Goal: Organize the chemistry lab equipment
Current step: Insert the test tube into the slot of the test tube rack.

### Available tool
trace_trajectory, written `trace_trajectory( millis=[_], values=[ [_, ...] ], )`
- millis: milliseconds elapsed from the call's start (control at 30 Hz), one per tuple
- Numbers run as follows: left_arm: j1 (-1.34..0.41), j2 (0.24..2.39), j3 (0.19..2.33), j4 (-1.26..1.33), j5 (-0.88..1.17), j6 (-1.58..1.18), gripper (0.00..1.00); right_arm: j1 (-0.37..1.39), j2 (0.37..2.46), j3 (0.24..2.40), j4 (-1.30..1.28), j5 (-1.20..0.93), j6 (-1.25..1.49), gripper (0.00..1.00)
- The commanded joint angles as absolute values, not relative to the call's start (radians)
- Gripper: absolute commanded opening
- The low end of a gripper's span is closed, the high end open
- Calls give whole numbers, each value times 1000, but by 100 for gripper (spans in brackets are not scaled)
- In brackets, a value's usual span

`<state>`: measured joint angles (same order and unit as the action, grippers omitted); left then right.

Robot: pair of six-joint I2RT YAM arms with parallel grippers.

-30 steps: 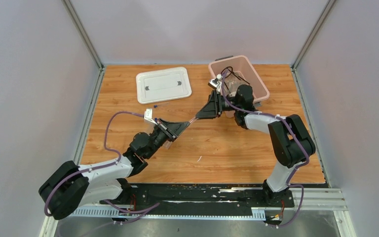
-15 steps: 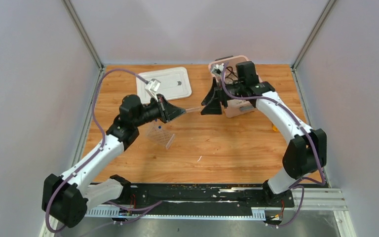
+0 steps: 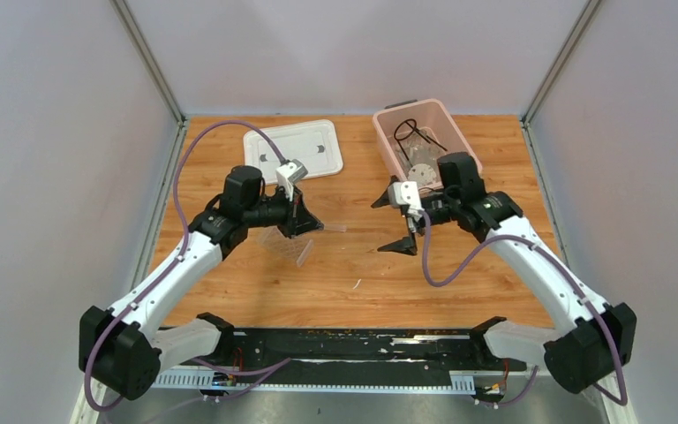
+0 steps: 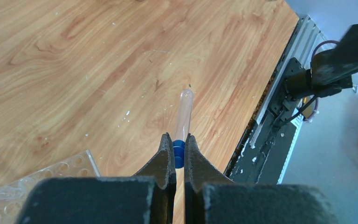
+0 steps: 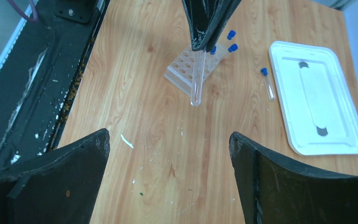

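Gripping left fingers (image 4: 178,141): closed on the blue cap of one blue-capped tube (image 4: 183,112), with nothing else between them.
Clear tube rack (image 3: 288,244): sits on the tabletop (image 3: 362,291) just below and beside the left fingers. Many wells are empty, and a few blue caps show at its far side. It looks like light, stiff plastic, so it will likely skid or tip if a tube is pushed in off-centre.
Loose tube (image 5: 266,84): lies flat on the tabletop just beside the white lid (image 5: 317,93). Being round and smooth, it is likely to roll, and the cap end is the place to take it.
Held tube: it sticks straight out past the fingertips in the air, pointing toward the right arm. It looks very light, thin-walled and slick. Pinched at the cap alone, it may swivel, and the bare body would slip more easily than the cap.
Right fingers (image 3: 393,223): spread wide and holding nothing. They face the tube's round end and stand apart from it.
Pink bin (image 3: 459,132): stands at the back right and holds the black wire ring tripod (image 3: 410,131) and the clear plastic bags (image 3: 422,163). The tripod is springy and the bags are limp.
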<state>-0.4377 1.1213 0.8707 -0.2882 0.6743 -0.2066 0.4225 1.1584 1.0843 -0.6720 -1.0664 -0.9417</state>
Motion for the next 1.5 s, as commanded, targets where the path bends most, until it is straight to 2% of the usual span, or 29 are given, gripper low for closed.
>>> trace_trajectory(
  millis=[0, 67, 167, 267, 367, 500, 733, 867, 1000, 1167, 1233, 1300, 1467],
  values=[
    [-454, 1086, 874, -306, 673, -122, 0, 534, 1279, 1155, -590, -987, -1066, 99],
    [-463, 1086, 876, -312, 667, -115, 0, 593, 1336, 1213, -576, -932, -1022, 97],
    [-480, 1069, 869, -310, 661, -106, 0, 648, 1414, 1267, -528, -865, -884, 88],
    [-489, 1055, 860, -296, 664, -105, 0, 684, 1423, 1230, -456, -829, -816, 85],
    [-489, 1056, 859, -285, 676, -110, 0, 698, 1419, 1184, -379, -862, -743, 76],
    [-489, 1054, 859, -273, 688, -111, 0, 717, 1440, 1182, -377, -862, -723, 65],
    [-489, 1044, 851, -256, 692, -104, 0, 737, 1471, 1162, -373, -798, -716, 58],
    [-489, 1040, 850, -255, 697, -101, 0, 738, 1489, 1178, -393, -770, -705, 50],
    [-489, 1034, 848, -252, 699, -109, 0, 738, 1497, 1186, -398, -766, -694, 35],
    [-489, 1015, 844, -242, 705, -123, 1, 741, 1520, 1187, -382, -788, -658, 7],
    [-489, 1004, 844, -239, 693, -132, 14, 744, 1522, 1187, -377, -807, -643, 0],
    [-489, 987, 843, -236, 674, -145, 36, 744, 1519, 1183, -362, -822, -618, 0],
    [-489, 877, 782, -111, 601, -290, 75, 740, 1507, 1174, -316, -907, -507, 0]
  ],
)
